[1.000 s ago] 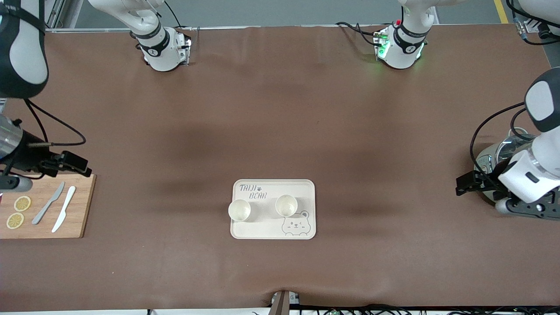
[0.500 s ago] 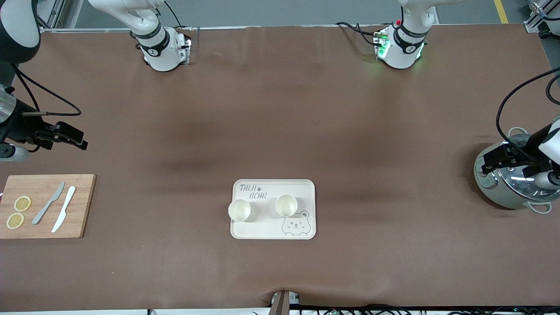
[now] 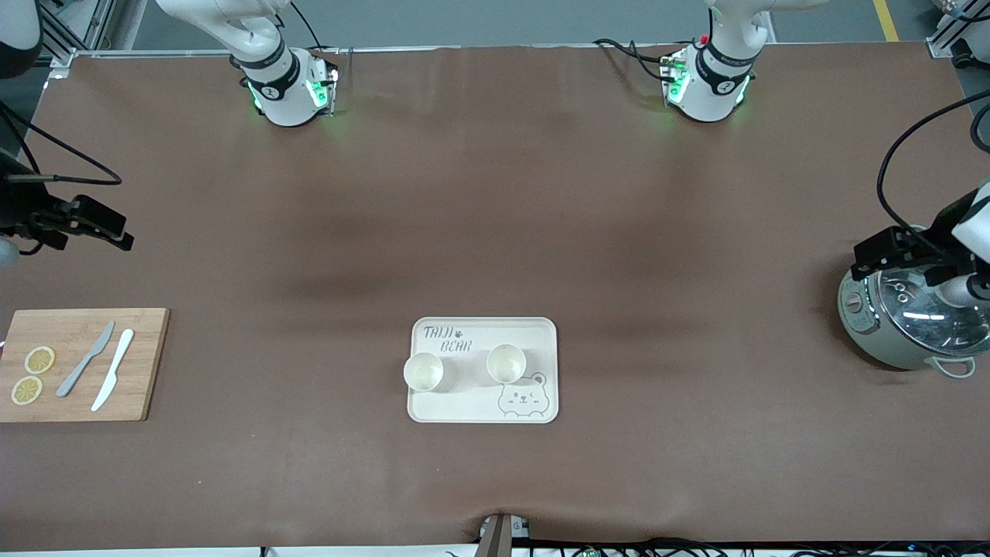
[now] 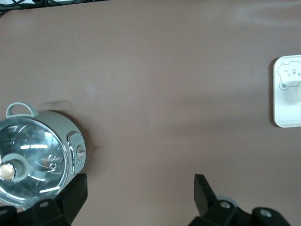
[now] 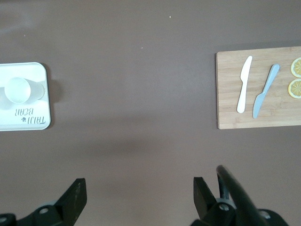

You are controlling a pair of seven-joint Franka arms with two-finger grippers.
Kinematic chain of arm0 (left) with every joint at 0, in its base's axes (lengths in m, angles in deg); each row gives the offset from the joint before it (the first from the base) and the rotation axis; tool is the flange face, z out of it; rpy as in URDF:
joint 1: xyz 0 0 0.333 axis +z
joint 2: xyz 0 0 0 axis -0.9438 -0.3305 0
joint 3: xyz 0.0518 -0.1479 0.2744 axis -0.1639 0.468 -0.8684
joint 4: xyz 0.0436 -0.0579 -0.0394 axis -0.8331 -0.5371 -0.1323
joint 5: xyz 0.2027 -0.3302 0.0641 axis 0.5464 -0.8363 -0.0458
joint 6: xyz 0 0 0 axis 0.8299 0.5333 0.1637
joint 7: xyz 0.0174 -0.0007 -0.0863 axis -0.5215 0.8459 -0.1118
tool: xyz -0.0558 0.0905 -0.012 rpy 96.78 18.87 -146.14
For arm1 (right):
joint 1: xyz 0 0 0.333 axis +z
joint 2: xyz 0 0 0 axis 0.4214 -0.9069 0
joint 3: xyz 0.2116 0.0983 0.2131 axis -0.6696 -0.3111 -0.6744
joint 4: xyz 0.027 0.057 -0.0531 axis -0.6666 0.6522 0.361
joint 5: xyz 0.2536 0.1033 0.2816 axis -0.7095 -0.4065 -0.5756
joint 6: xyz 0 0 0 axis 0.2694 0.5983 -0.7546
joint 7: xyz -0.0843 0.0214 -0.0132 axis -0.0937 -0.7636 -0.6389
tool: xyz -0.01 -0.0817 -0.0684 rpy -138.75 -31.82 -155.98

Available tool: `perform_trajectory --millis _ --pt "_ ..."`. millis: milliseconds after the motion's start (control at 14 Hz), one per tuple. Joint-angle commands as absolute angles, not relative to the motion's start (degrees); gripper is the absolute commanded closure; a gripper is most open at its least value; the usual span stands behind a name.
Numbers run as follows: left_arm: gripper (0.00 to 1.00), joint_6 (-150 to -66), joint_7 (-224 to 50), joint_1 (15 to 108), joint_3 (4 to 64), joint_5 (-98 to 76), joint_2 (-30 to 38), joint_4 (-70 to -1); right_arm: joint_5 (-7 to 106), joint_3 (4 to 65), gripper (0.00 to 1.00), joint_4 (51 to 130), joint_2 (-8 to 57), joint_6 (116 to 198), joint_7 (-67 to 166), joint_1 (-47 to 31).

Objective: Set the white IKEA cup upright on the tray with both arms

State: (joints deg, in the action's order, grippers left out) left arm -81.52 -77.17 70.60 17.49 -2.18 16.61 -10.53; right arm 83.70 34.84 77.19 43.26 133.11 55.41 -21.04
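The cream tray [image 3: 534, 336] with "TAIJI BEAR" lettering lies on the brown table, near the front camera. Two white cups stand upright on it, side by side: one [image 3: 423, 371] at the rim toward the right arm's end, the other [image 3: 506, 363] beside the bear drawing. My right gripper [image 3: 108, 228] is open and empty, up in the air over bare table at the right arm's end. My left gripper [image 3: 870, 259] is open and empty over the edge of a pot. The right wrist view shows its open gripper [image 5: 139, 188], the tray [image 5: 40, 70] and one cup [image 5: 18, 89]. The left wrist view shows its open gripper [image 4: 139, 188] and the tray's end [image 4: 287, 120].
A bamboo cutting board [image 3: 77, 363] with two knives and two lemon slices lies at the right arm's end, also in the right wrist view [image 5: 230, 94]. A grey pot with a glass lid [image 3: 905, 333] stands at the left arm's end, also in the left wrist view [image 4: 37, 160].
The right gripper has moved off the cutting board toward the robots' side. The left gripper has moved from beside the pot to over its edge. The cups and tray have not moved.
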Motion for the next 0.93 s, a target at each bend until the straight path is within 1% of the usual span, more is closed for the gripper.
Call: perform_trajectory --millis 0,143,214,429,857 --pt "0.00 -79.96 -79.59 69.91 18.45 -5.41 19.79 -11.85 83.82 34.36 0.00 74.69 43.55 130.29 57.55 -21.14" --pt "0.00 -77.85 -82.06 69.91 20.12 -5.60 20.15 -11.76 84.35 34.19 0.00 73.28 43.55 129.07 57.73 -20.71" --pt "0.00 -77.67 -82.59 69.91 21.35 -5.60 21.28 -11.76 84.52 34.19 0.00 72.49 43.55 128.62 57.73 -20.44" --pt "0.00 -76.44 -81.72 69.74 23.73 -5.60 21.82 -11.76 84.26 34.19 0.00 71.17 43.20 128.18 57.20 -20.53" --pt "0.00 -76.44 -81.54 67.98 23.64 -4.99 21.73 -11.76 84.79 34.27 0.00 71.17 43.11 128.18 57.82 -20.79"
